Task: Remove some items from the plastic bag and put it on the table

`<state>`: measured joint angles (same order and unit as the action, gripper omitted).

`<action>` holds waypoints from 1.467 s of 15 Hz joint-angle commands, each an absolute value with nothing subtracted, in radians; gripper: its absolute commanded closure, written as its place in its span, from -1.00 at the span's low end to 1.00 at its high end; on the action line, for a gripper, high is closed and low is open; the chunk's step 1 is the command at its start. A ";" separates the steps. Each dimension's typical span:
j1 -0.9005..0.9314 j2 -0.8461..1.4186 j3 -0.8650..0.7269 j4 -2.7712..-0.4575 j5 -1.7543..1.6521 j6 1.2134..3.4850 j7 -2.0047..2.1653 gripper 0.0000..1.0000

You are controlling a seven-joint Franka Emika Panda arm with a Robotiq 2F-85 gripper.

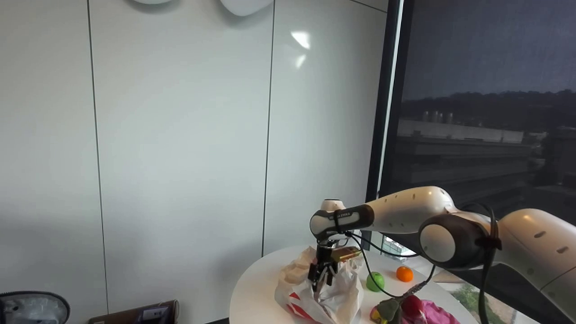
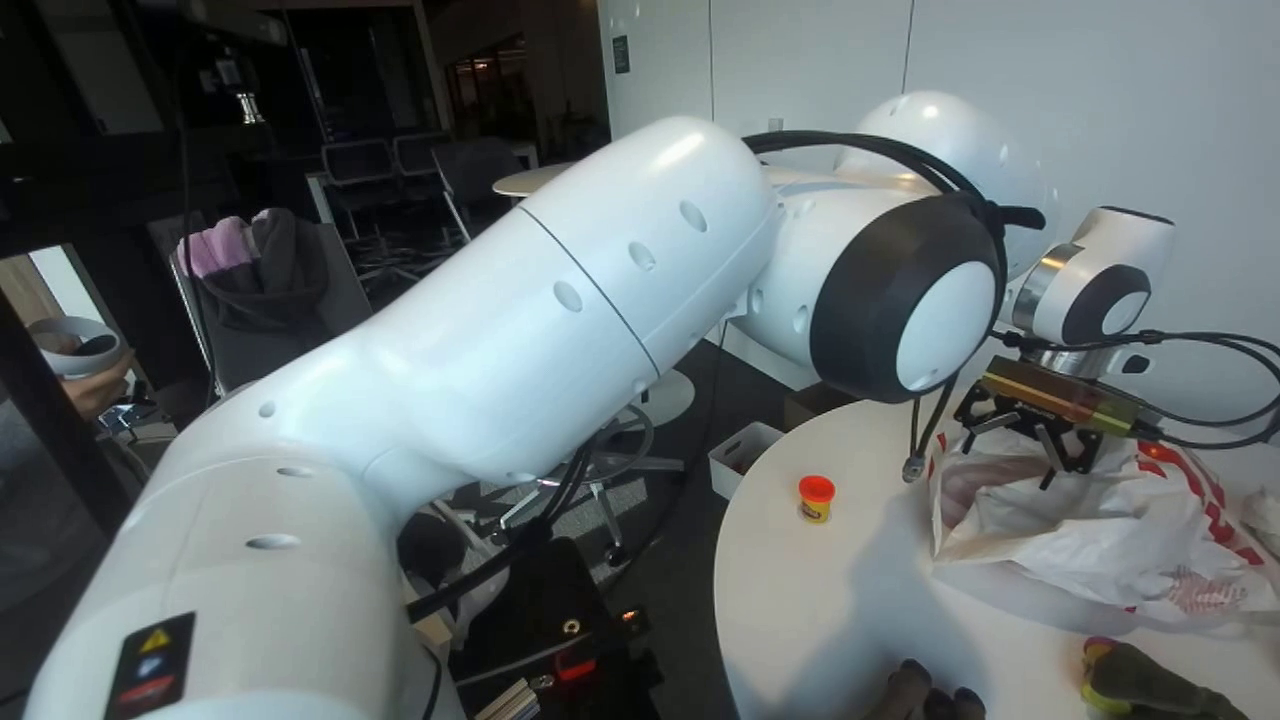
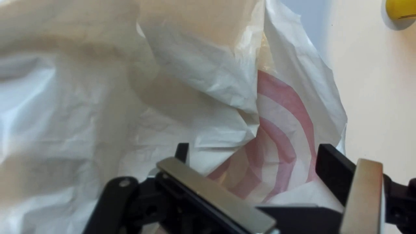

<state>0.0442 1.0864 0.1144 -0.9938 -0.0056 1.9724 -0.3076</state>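
Plastic bag [image 2: 1080,545] on the table [image 2: 800,590] (wrinkled, red-striped), contents unclear; gripper [image 1: 322,282] over it, fingers apart

Plastic bag [image 3: 97,113]: thin, wrinkled plastic, faintly translucent, soft sheen along creases. Table [image 2: 785,600]: smooth top, low sheen. Gripper [image 3: 253,149]: matt body; finger pads [image 3: 364,195] metallic, satin. Arm [image 2: 480,400]: smooth, hard shell, glossy highlights; wrist band [image 2: 1045,285] shiny, metal look. Wall [image 1: 180,135]: smooth panels, glossy, bright glints. Jar [image 2: 815,500]: smooth plastic look. Draped garment [image 2: 285,290]: soft cloth, matt.
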 commanded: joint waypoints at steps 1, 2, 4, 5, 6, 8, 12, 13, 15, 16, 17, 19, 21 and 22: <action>0.028 1.053 0.145 -1.014 0.020 1.962 -0.352 -1.00; 0.026 1.052 0.150 -1.013 0.025 1.958 -0.356 -1.00; 0.020 1.050 0.165 -1.016 0.041 1.971 -0.377 -1.00; 0.021 1.047 0.167 -1.019 0.042 1.972 -0.389 -1.00; 0.018 1.042 0.173 -1.024 0.045 1.966 -0.409 -1.00; 0.007 1.027 0.191 -1.039 0.049 1.959 -0.446 -1.00; 0.006 0.997 0.195 -1.060 0.030 2.006 -0.477 -1.00; 0.012 1.003 0.185 -1.046 0.032 2.004 -0.482 -1.00; 0.016 1.028 0.174 -1.018 0.028 1.996 -0.470 -1.00; 0.012 1.040 0.175 -1.010 0.031 1.997 -0.480 -1.00; 0.011 1.053 0.176 -1.005 0.032 2.007 -0.487 -1.00; 0.011 1.074 0.178 -1.003 0.029 2.045 -0.505 -1.00; 0.014 1.097 0.176 -0.998 0.023 2.112 -0.514 -1.00; 0.016 1.110 0.172 -0.993 0.018 2.145 -0.513 -1.00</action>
<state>0.0121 1.0814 0.1761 -1.0057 0.0271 2.0565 -0.4902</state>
